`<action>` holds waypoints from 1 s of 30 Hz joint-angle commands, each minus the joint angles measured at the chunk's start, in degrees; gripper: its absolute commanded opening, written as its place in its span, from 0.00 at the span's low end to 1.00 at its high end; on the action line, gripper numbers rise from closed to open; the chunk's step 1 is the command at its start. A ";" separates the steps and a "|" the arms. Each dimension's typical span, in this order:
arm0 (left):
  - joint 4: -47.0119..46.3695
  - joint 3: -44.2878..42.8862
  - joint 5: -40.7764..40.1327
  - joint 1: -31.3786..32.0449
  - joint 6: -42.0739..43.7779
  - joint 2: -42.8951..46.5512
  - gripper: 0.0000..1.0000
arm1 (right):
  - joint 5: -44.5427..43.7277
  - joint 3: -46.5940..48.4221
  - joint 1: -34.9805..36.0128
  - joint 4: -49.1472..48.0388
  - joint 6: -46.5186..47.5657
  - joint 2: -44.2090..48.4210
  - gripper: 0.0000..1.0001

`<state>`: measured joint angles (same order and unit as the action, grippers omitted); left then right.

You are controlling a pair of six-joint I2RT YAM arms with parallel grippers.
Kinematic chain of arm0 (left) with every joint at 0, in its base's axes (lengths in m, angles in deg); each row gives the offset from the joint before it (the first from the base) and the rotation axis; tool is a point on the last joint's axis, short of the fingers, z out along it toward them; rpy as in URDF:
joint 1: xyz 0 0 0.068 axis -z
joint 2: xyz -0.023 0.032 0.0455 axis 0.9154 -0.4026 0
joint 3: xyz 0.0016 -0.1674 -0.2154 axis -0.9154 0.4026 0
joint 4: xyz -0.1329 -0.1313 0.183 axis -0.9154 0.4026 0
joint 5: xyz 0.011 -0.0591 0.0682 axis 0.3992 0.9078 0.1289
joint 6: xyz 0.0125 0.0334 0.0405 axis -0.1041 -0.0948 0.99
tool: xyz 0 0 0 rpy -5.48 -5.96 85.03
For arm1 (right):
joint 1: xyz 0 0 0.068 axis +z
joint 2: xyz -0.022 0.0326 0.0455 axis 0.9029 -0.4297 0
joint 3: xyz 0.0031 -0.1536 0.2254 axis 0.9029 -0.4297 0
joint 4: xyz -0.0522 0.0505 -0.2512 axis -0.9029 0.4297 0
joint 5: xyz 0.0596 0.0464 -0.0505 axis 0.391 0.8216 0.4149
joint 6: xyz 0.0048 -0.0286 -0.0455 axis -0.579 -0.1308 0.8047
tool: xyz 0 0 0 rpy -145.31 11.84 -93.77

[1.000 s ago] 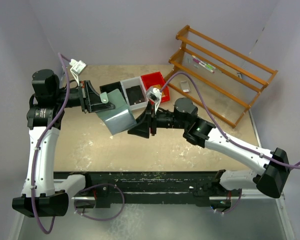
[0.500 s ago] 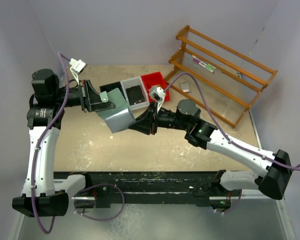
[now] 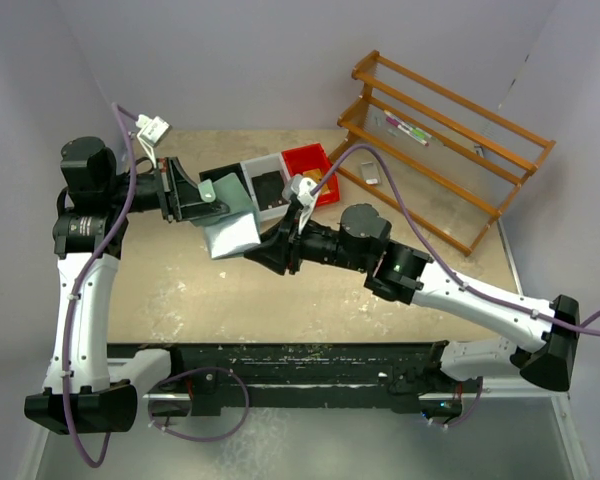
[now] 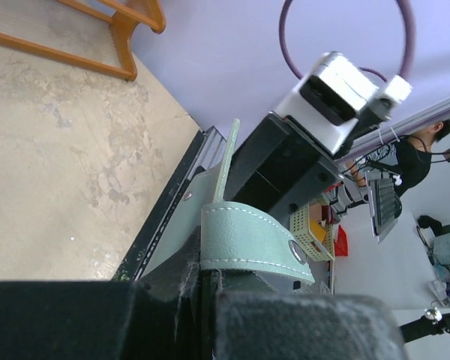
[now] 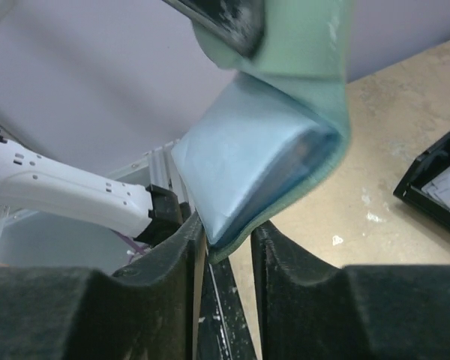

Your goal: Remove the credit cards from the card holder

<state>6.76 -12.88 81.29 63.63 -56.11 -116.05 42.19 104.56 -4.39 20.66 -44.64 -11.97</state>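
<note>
One card holder point(image 3: 230, 225) hangs above the worktop point(image 3: 180, 290), caught between two arms. The left gripper point(image 3: 202, 200) has its jaws together on the end with the snap tab point(image 4: 247, 244), and the one tab folds over its fingers. The right gripper point(image 5: 228, 238) meets the holder's lower corner. Its two fingers point(image 5: 172, 285) sit on either side of the mint cover and the clear pocket pages, open around that corner.

The credit cards cannot be counted. Only a darker patch shows inside the pages, and no card sticks out.

Behind the holder stand three bins in a row: one black point(image 3: 220, 178), one grey point(image 3: 263, 160) and one red point(image 3: 310, 158). One wooden rack point(image 3: 450, 130) leans at the far right corner, and one small silver device point(image 3: 372, 180) lies on the worktop just beside it.
</note>
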 commanded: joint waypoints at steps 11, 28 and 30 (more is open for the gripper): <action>-0.81 -1.34 4.04 0.07 -3.00 2.16 0.00 | -15.63 8.63 2.06 -3.29 5.77 -2.85 0.41; -0.80 0.22 5.28 0.12 -2.34 3.08 0.00 | -17.14 6.62 1.98 -6.76 -2.81 -3.66 0.69; -0.65 0.38 5.43 0.07 -2.05 3.14 0.00 | -18.01 6.79 2.02 -7.08 -2.87 -3.52 0.71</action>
<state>5.52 -12.83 81.29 63.26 -57.07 -114.70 28.77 110.00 -1.83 21.97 -45.03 -16.82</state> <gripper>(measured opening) 0.030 0.687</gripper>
